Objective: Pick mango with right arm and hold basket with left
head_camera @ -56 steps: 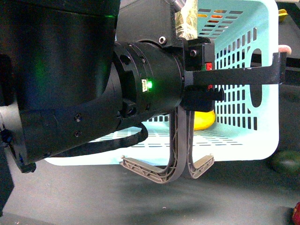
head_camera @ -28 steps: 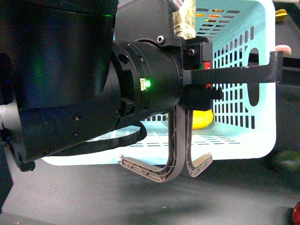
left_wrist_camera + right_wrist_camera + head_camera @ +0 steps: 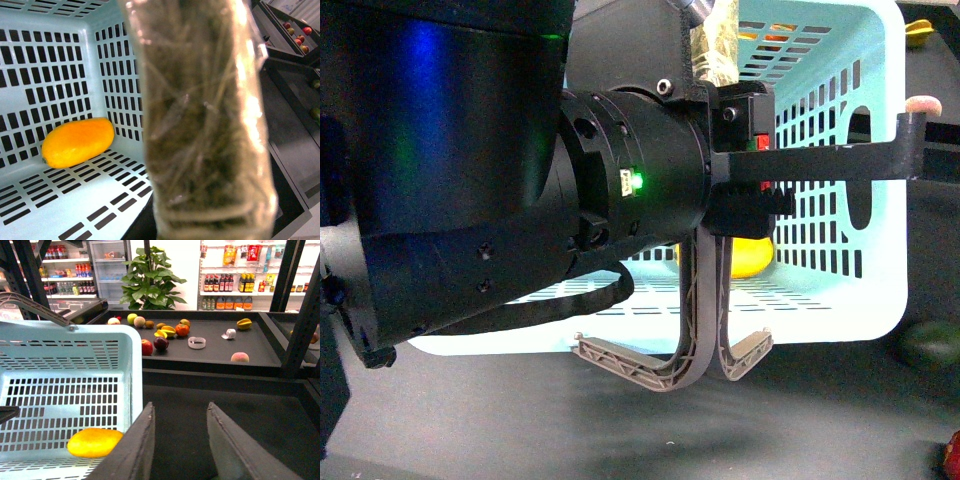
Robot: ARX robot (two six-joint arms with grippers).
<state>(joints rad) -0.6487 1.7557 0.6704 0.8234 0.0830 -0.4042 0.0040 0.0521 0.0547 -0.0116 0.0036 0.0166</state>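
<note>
The left gripper reaches sideways across the open side of the basket. Its jaws are nearly together, clamped on the basket's taped handle. In the left wrist view the taped handle fills the foreground, blurred.

The mango lies inside the basket on the slotted floor, in a corner and touching the slotted wall. It is partly hidden behind the left gripper in the front view and fully visible in both wrist views.

The right gripper is outside the basket, beside its rim, over the dark table. Its jaws are apart and hold nothing.

A dark green fruit rests on the table, beside the basket.
</note>
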